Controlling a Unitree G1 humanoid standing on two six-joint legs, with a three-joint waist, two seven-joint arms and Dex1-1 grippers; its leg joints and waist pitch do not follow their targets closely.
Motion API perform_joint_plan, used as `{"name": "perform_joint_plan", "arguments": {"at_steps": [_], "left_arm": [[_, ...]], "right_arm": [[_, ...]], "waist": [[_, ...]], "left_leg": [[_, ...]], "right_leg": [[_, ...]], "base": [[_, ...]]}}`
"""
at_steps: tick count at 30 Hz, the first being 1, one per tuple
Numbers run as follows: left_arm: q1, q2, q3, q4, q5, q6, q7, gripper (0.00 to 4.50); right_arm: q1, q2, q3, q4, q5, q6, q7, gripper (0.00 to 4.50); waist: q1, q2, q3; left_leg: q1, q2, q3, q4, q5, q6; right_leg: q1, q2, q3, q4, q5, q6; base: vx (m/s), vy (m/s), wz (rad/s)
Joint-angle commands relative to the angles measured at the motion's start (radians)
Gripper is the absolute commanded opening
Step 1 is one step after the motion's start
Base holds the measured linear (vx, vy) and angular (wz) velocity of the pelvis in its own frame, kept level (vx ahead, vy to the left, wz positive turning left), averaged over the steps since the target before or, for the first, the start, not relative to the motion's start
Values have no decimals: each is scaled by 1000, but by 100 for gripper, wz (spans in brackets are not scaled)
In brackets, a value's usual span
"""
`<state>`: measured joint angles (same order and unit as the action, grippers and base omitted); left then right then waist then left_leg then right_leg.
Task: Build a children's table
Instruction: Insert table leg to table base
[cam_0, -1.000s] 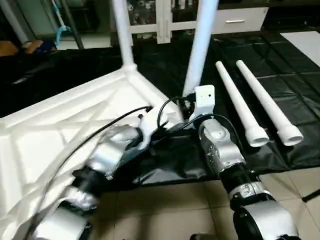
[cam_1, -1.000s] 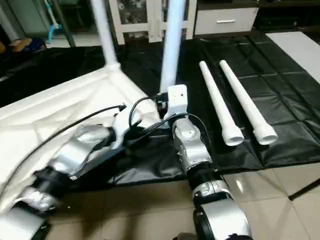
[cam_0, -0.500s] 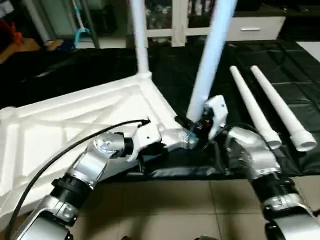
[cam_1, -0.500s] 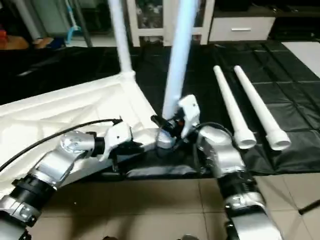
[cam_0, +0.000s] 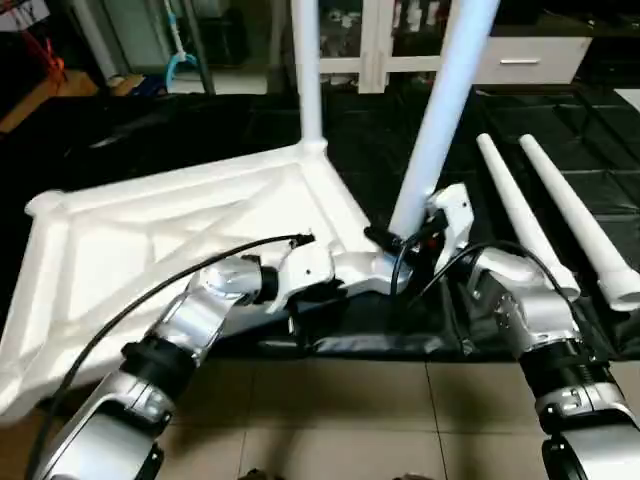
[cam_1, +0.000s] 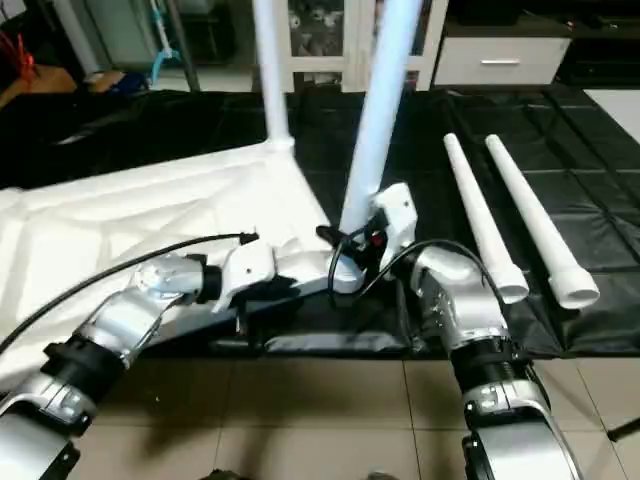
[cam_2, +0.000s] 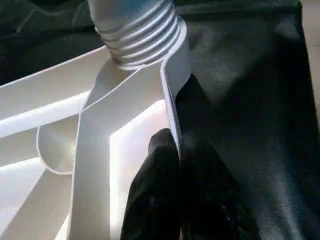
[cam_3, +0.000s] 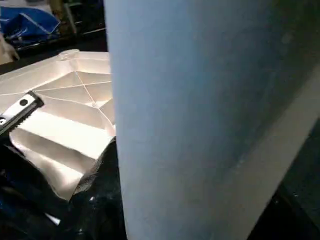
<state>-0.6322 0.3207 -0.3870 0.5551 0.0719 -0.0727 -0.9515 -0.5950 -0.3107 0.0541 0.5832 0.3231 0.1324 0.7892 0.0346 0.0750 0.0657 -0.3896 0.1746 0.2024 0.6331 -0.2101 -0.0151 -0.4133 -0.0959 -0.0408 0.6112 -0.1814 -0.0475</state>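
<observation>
The white plastic tabletop lies upside down on a black floor sheet, its ribbed underside facing up in a pattern of diagonal struts. 2 tapered white legs stand in its corner sockets: the far leg upright, the near leg leaning slightly. In the left wrist view the near leg ends in a ridged collar seated at the corner. 2 spare legs lie side by side on the sheet to the right, wide ends toward the robot. The left gripper is pinched onto the tabletop's thin rim just beside that corner. The right gripper sits at the base of the near leg, jaws about half open around it. No lettering is legible anywhere.
</observation>
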Motion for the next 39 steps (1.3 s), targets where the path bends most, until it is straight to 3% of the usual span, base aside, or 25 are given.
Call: {"name": "perform_joint_plan", "arguments": {"at_steps": [1, 3, 4, 6, 7, 9, 10, 15, 18, 20, 23, 26, 29, 31, 32, 35, 39], "left_arm": [[-28, 18, 48, -81, -62, 5, -63, 64], [-21, 25, 56, -103, -74, 29, -68, 64], [-12, 34, 57, -124, -79, 48, -79, 86], [14, 62, 52, -178, -82, 92, -103, 102], [32, 82, 47, -208, -77, 114, -115, 104], [51, 105, 41, -230, -60, 125, -116, 118], [59, 118, 37, -230, -43, 120, -108, 133], [85, 121, 49, -256, -28, 144, -65, 181], [111, 106, 34, -275, -2, 171, -28, 203], [118, 105, 10, -264, 58, 169, 25, 215], [104, 92, 4, -188, 112, 146, 115, 224], [81, 66, 26, -104, 140, 126, 224, 224], [76, 60, 32, -87, 142, 124, 247, 224], [67, 53, 34, -58, 156, 118, 284, 224], [65, 51, 34, -53, 160, 116, 292, 224], [59, 43, 33, -21, 172, 92, 312, 224], [53, 41, 31, 11, 177, 68, 335, 224]], "right_arm": [[5, -37, -69, 40, -14, 24, -70, 187], [6, -36, -68, 40, -16, 22, -71, 187], [6, -34, -67, 40, -17, 22, -75, 187], [4, -29, -68, 44, -18, 18, -87, 187], [0, -25, -70, 49, -20, 15, -94, 187], [-4, -20, -71, 56, -23, 11, -102, 187], [-5, -17, -71, 58, -25, 8, -107, 187], [-5, -6, -80, 53, -26, 4, -132, 187], [-14, 12, -106, 56, -19, 6, -168, 187], [-20, 26, -121, 49, -5, 13, -182, 187], [-27, 43, -150, 24, 51, 67, -174, 187], [-47, 53, -200, 28, 127, 176, -187, 187], [-54, 54, -212, 34, 145, 211, -188, 187], [-55, 54, -216, 36, 148, 254, -178, 187], [-57, 57, -231, 39, 164, 275, -185, 187], [-74, 62, -287, 50, 209, 344, -217, 187], [-55, 48, -243, 26, 157, 344, -188, 188]], "waist": [[-2, -10, -92], [4, -12, -92], [4, -12, -92], [6, -10, -87], [5, -5, -86], [-1, -7, -83], [-2, 1, -82], [-6, 6, -83], [-10, 5, -82], [-11, 6, -83], [-13, 8, -81], [-13, 8, -84], [-12, 9, -85], [-9, 9, -79], [-9, 9, -80], [-7, 5, -83], [-6, 3, -84]], "left_leg": [[24, 46, -24, -75, -57, 90], [27, 47, -19, -73, -41, 95], [27, 47, -19, -73, -41, 95], [24, 46, -20, -76, -69, 94], [26, 50, -23, -79, -84, 82], [25, 48, -22, -82, -115, 64], [30, 47, -22, -83, -138, 50], [33, 46, -23, -87, -166, 23], [28, 46, -24, -88, -167, 24], [28, 46, -25, -88, -172, 25], [31, 42, -25, -88, -191, 23], [31, 42, -28, -88, -193, 15], [32, 46, -30, -91, -202, 7], [42, 44, -25, -93, -254, -9], [37, 43, -28, -94, -249, -13], [33, 44, -31, -94, -223, -11], [31, 43, -29, -92, -200, -8]], "right_leg": [[53, -45, 24, -47, -13, -226], [50, -43, 24, -46, 0, -240], [50, -43, 24, -46, 0, -240], [51, -45, 23, -49, -55, -230], [50, -48, 23, -50, -88, -224], [49, -44, 23, -57, -134, -211], [46, -43, 23, -59, -158, -204], [44, -40, 23, -60, -140, -202], [49, -42, 23, -59, -126, -206], [48, -41, 23, -61, -133, -201], [47, -38, 23, -65, -150, -190], [49, -37, 21, -65, -137, -189], [48, -39, 21, -64, -143, -190], [37, -36, 22, -72, -184, -190], [44, -40, 23, -71, -188, -185], [47, -43, 23, -69, -177, -176], [47, -42, 22, -67, -146, -179]], "base": [[0, 0, 0], [0, 0, 0], [0, 0, 0], [0, 0, 0], [0, 0, 0], [0, 0, 0], [0, 0, 0], [0, 0, 0], [0, 0, 0], [0, 0, 0], [0, 0, 0], [0, 0, 0], [0, 0, 0], [0, 0, 0], [0, 0, 0], [0, 0, 0], [0, 0, 0]]}}
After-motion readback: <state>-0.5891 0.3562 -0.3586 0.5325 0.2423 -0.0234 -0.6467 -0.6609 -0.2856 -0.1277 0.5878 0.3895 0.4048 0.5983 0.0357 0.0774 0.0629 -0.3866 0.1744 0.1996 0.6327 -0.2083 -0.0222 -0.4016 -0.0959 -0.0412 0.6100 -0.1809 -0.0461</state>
